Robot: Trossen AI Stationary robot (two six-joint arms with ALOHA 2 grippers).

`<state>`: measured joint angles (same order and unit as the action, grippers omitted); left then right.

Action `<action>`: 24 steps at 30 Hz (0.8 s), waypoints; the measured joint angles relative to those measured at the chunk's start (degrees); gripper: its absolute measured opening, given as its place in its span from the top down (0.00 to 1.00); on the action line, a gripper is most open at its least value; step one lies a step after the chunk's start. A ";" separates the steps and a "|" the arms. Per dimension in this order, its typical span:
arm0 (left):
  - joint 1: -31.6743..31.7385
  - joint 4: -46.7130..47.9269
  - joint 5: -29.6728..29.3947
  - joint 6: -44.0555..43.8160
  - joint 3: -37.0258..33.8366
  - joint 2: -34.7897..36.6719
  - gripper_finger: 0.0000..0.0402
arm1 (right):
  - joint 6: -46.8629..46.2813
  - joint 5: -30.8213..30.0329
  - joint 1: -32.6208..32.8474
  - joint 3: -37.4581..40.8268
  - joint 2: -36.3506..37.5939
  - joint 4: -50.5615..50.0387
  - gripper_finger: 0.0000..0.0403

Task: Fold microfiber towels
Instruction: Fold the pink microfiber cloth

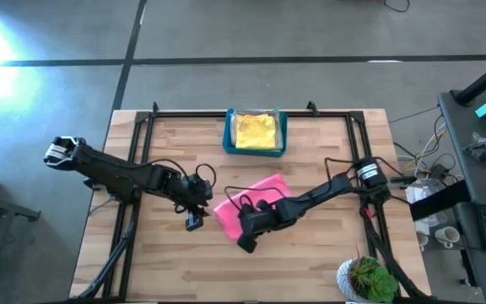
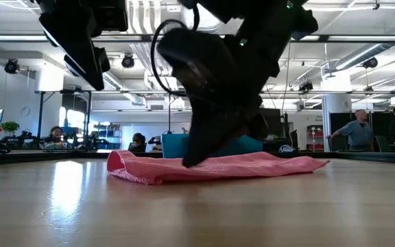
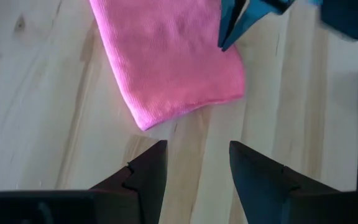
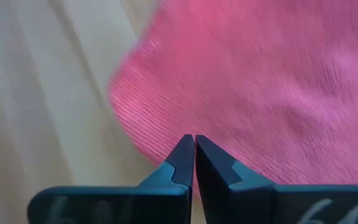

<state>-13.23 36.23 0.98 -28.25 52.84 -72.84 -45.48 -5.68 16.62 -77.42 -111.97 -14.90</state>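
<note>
A pink towel [image 1: 256, 196] lies folded and flat on the wooden table's middle; it also shows in the low view [image 2: 252, 167] and the left wrist view [image 3: 173, 56]. My right gripper [image 1: 245, 243] is shut, its tips down at the towel's near end [image 4: 166, 134]. My left gripper [image 1: 194, 222] is open and empty, hovering above the bare wood just left of the towel [image 3: 197, 152]. A yellow towel [image 1: 256, 129] lies in the blue bin [image 1: 229, 139] at the far edge. The other towels are out of view. My right gripper's shut fingertips [image 2: 189, 159] come down slanting from above and the right onto the top of the pink towel near its near end [image 4: 160, 140]. No cloth shows between the fingers. The towel lies flat on the table under them.
A potted plant [image 1: 366, 279] stands at the table's near right corner. Black frame rails [image 1: 142, 127] run along the table's left, right and far sides. Bare wood lies near and left of the towel. People show in the room beyond.
</note>
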 joint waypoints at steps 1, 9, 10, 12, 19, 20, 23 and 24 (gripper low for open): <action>0.00 -0.13 0.00 -0.01 0.00 -0.08 0.61 | -0.26 0.19 0.01 -0.85 -0.72 -1.99 0.98; -0.02 0.30 0.00 -0.02 -1.39 -0.26 0.61 | -1.12 1.64 2.51 -5.66 -2.25 -18.88 0.98; -0.02 0.26 0.00 0.00 -1.72 -0.26 0.61 | -1.11 2.08 3.11 -5.82 -2.02 -20.18 0.98; -0.02 0.28 0.02 -0.02 -2.54 -0.37 0.61 | -1.11 4.19 4.28 -5.82 -1.67 -22.51 0.98; -0.02 0.32 0.02 0.00 -4.22 -1.49 0.61 | -1.91 8.68 10.41 -5.84 -1.27 -30.63 0.98; -0.02 0.20 0.02 0.04 -4.22 -1.65 0.61 | -2.41 8.68 11.33 -5.87 -1.25 -32.09 0.98; -0.02 -0.03 0.02 0.05 -4.24 -1.94 0.61 | -4.67 8.71 13.82 -5.89 -1.09 -36.81 0.98; -0.02 -0.31 0.02 0.07 -4.24 -2.02 0.61 | -5.17 8.71 14.56 -5.86 -0.97 -38.04 0.98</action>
<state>-13.26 35.92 0.99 -28.18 48.60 -74.85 -50.64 3.03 31.18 -83.28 -112.94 -52.94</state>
